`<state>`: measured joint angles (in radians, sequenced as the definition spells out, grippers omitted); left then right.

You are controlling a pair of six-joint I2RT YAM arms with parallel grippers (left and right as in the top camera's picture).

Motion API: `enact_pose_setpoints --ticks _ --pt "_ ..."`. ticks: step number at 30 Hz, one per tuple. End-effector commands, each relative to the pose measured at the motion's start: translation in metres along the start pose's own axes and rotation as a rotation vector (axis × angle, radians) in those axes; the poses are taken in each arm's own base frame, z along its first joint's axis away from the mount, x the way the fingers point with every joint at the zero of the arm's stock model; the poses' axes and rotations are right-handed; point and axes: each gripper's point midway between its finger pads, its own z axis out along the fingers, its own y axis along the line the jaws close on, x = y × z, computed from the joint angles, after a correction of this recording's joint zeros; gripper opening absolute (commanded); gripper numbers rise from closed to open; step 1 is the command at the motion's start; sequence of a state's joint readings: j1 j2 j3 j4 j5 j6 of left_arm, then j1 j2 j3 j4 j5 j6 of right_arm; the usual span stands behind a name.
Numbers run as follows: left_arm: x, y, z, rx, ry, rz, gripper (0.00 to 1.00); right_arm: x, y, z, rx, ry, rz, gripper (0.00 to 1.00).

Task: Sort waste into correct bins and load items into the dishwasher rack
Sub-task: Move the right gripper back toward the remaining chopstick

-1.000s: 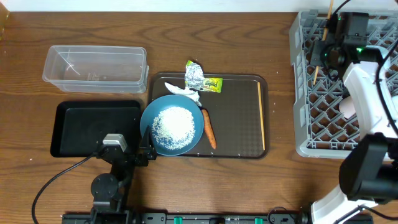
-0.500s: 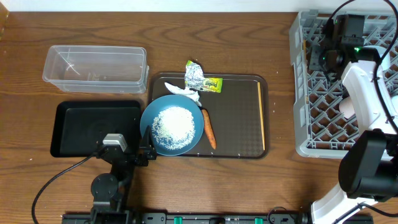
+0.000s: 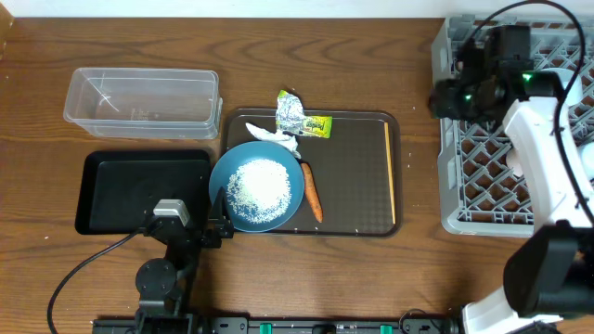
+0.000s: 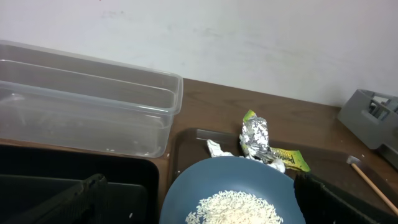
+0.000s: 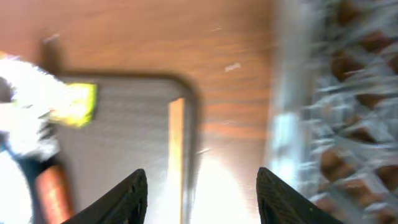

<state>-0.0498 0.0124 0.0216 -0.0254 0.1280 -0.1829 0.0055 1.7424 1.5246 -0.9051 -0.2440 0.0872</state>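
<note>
My right gripper (image 5: 205,198) hangs with its fingers parted and nothing between them, by the near-side rim of the grey dishwasher rack (image 3: 449,167), above one wooden chopstick (image 5: 176,155) lying on the brown serving tray (image 3: 357,199). My left gripper (image 4: 202,202) is spread wide and empty at the blue plate (image 3: 220,197) of rice (image 3: 260,186), with the carrot (image 3: 312,193) just beside the plate.

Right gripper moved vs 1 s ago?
Yes. Seen from overhead, the right gripper has shifted left, from over the dishwasher rack interior to its left edge, toward the brown tray.
</note>
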Motion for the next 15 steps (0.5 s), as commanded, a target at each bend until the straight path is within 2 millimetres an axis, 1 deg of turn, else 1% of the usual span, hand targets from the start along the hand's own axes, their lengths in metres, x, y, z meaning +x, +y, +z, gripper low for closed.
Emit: enact_pose_setpoints --ticks 1,3,4,5,7,8,11,13,15 --pt "0.017 0.000 0.001 0.009 0.055 -0.001 0.98 0.023 0.043 0.004 -0.112 0.076 -0.029 0.56" --pt "0.017 0.000 0.001 0.009 0.055 -0.001 0.98 0.040 0.051 0.016 -0.088 0.129 -0.038 0.57" --pt "0.017 0.000 0.001 0.009 0.055 -0.001 0.98 0.051 0.054 0.024 -0.060 0.156 -0.031 0.59" --pt "0.017 0.000 0.001 0.009 0.055 -0.001 0.98 0.056 0.055 0.030 -0.042 0.167 -0.025 0.61" --pt "0.017 0.000 0.001 0.009 0.054 -0.001 0.98 0.068 0.059 0.044 -0.011 0.177 -0.029 0.67" --pt "0.017 0.000 0.001 0.009 0.055 -0.001 0.98 0.073 0.063 0.051 -0.011 0.176 -0.043 0.69" --pt "0.017 0.000 0.001 0.009 0.054 -0.001 0.98 0.083 0.070 0.066 -0.002 0.162 -0.049 0.69" --pt "0.017 0.000 0.001 0.009 0.055 -0.001 0.98 0.086 0.065 0.073 0.039 0.146 -0.021 0.68" --pt "0.017 0.000 0.001 0.009 0.055 -0.001 0.98 0.087 0.055 0.077 0.097 0.127 0.011 0.68"
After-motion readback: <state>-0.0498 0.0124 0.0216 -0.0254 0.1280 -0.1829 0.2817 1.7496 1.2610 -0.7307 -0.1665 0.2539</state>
